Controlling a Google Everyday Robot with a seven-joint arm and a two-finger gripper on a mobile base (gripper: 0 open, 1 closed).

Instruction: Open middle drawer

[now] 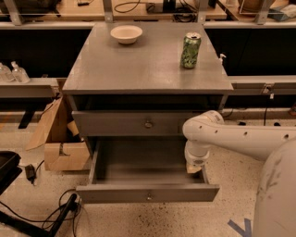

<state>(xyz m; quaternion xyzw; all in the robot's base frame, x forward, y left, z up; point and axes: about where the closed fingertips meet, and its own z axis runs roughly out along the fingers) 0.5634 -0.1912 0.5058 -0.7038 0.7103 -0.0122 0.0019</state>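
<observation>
One drawer, the middle drawer, sits pulled out below the counter's front edge. The gripper hangs inside it, under the front-right corner; whether it is spread, I cannot tell. Lift it straight up, clear of the side wall.

Lab, cabled workbenches, tool over open drawer

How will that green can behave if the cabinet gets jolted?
The green can stands tall and narrow, so it is likely tippy, then apt to roll. Probably light, being a drink can. The claw is low at the pulled-out middle drawer, away from it.
</observation>
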